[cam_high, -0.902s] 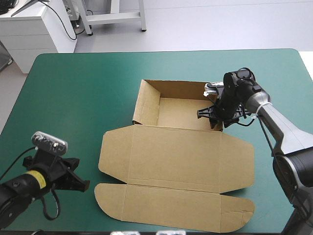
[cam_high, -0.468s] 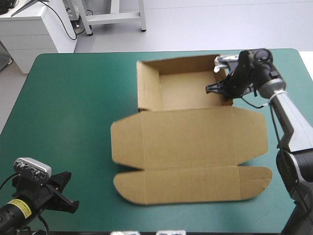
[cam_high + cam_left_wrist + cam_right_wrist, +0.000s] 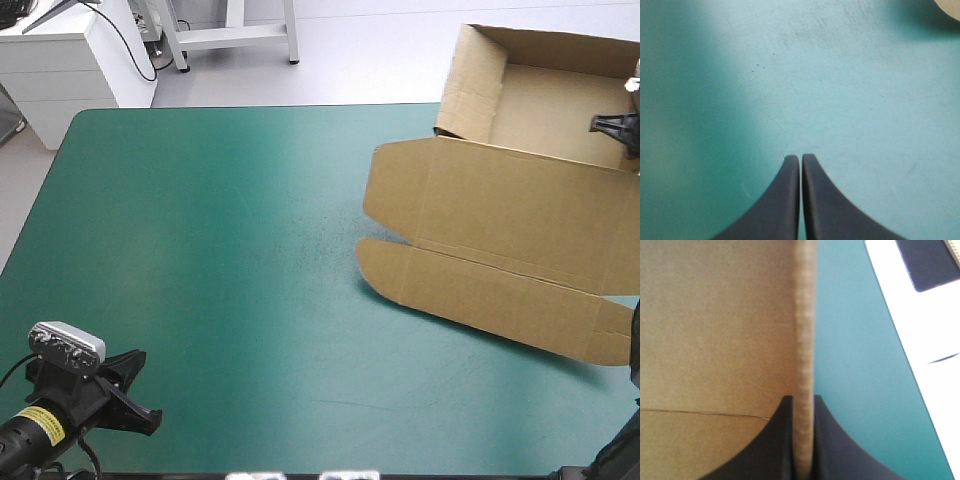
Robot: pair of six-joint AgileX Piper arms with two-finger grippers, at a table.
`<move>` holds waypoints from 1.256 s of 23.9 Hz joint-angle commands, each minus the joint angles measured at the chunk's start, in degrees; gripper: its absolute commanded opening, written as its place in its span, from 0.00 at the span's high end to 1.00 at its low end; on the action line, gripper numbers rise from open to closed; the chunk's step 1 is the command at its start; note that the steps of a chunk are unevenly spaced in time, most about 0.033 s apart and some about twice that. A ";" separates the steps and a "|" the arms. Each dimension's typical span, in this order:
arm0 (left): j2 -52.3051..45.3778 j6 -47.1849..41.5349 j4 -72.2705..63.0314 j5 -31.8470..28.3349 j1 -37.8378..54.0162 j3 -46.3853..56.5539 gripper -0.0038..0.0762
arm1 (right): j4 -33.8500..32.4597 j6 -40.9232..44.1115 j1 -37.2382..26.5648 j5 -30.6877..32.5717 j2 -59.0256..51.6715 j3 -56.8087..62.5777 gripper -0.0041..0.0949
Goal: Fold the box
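The brown box (image 3: 500, 215) is held in the air over the table's far right as an open tray with raised walls, its lid and front flap flat toward me. The tray part reaches past the table's far edge. My right gripper (image 3: 618, 124) is at the tray's right wall, and in the right wrist view the gripper (image 3: 803, 399) is shut on that wall's edge (image 3: 804, 330). My left gripper (image 3: 138, 398) hovers low at the near left corner, far from the box. In the left wrist view this gripper (image 3: 800, 159) is shut on nothing, with a corner of the box (image 3: 951, 5) far ahead.
The teal-green cover (image 3: 220, 250) stretches bare across the left and middle of the table. In the right wrist view the cover's right edge (image 3: 890, 365) runs close beside the held wall, with a white floor beyond it.
The right gripper has shut on the tray's right wall and carried the whole box from the table's middle to the far right. The left arm drew back toward the near left corner earlier, then stayed.
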 commanded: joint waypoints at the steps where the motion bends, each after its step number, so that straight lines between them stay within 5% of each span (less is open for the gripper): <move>1: 0.43 -0.07 0.21 -4.07 -0.22 -1.50 0.96 | 1.16 -2.33 -4.18 -0.22 -0.66 -1.68 0.98; 7: 0.43 -0.07 0.21 -4.07 -0.22 -1.50 0.96 | 1.19 -5.75 -6.24 -1.05 7.46 -1.60 0.91; 9: 0.43 -0.07 0.21 -3.98 -0.22 -1.50 0.96 | 1.19 -5.90 -6.24 -1.15 10.21 -1.60 0.80; 13: 0.43 -0.07 0.21 -3.98 -0.22 -1.50 0.96 | 0.91 -5.90 -6.24 -1.15 12.26 -1.77 0.35; 16: 0.43 -0.07 0.21 -3.98 -0.22 -1.50 0.96 | -0.59 -4.30 -6.24 -0.23 11.66 -6.18 0.23; 21: 0.43 -0.07 0.21 -3.98 -0.22 -1.50 0.96 | -0.58 -4.68 -6.24 -0.23 6.75 -11.71 0.26; 23: 0.43 -0.07 0.21 -3.98 -0.22 -1.50 0.96 | -0.16 -6.17 -6.24 -0.23 3.90 -11.84 0.39; 27: 0.43 -0.07 -0.60 -3.38 -0.22 -1.50 0.96 | 5.74 -7.69 -6.10 -0.23 -1.90 -11.71 0.94; 30: 0.43 -0.07 -2.59 -3.67 -0.22 -1.46 0.96 | 12.43 -10.53 -4.77 -0.23 -6.37 -10.03 0.96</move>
